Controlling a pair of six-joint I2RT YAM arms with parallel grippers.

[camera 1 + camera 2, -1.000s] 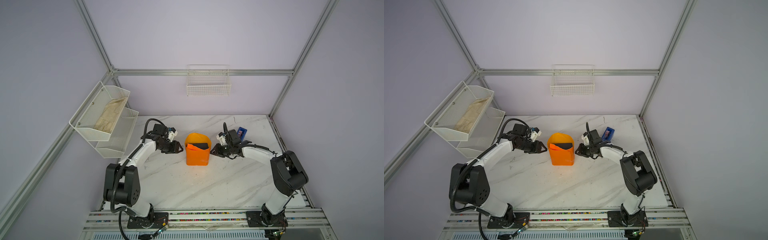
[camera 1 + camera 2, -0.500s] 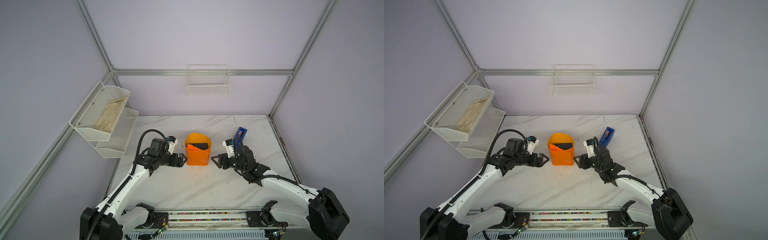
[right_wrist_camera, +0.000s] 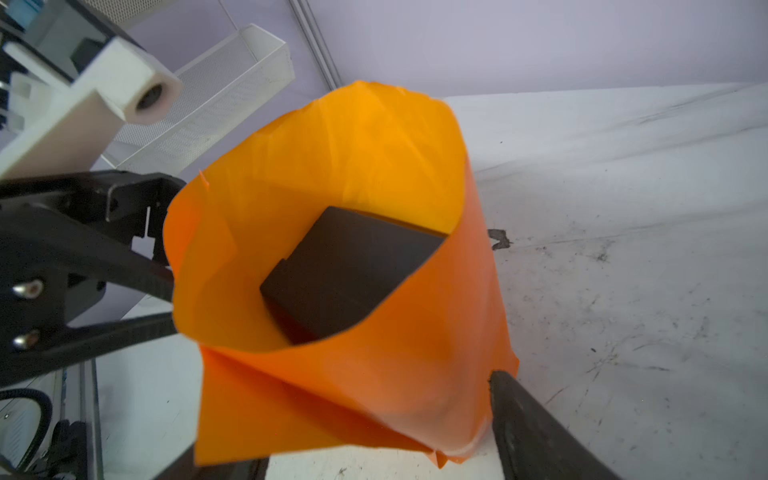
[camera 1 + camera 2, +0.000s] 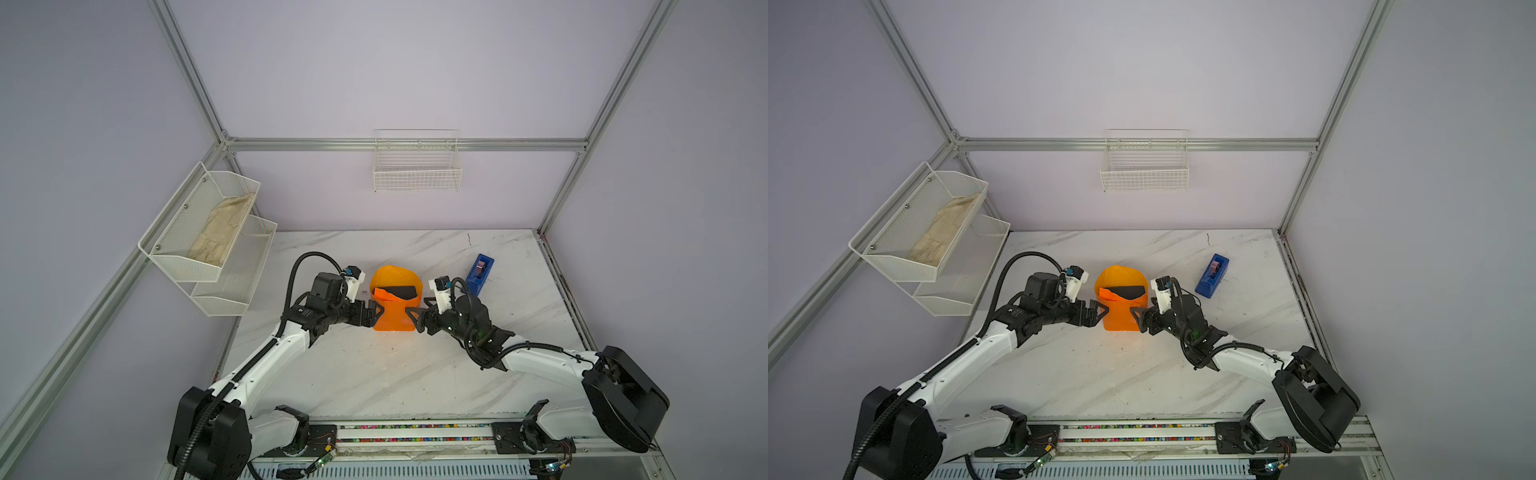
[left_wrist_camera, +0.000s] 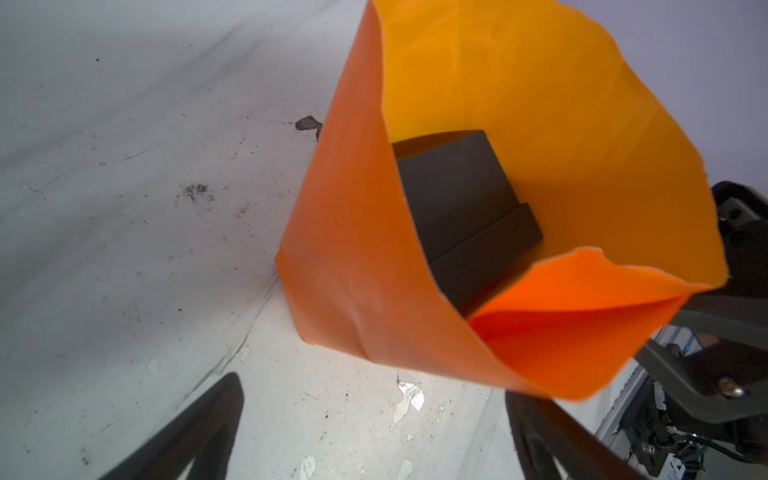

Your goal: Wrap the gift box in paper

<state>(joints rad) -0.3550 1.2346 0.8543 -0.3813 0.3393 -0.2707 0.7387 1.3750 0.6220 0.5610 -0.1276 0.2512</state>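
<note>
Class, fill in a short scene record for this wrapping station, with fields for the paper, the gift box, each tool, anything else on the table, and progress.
paper: orange, standing as an open sleeve on the marble table
gift box: dark, inside the sleeve, visible through the opening
left tool: open, at the paper's left side
right tool: open, at the paper's right side
tape dispenser: blue, apart from the paper, beyond the right tool
progress: wrap unfinished, opening not folded shut
</note>
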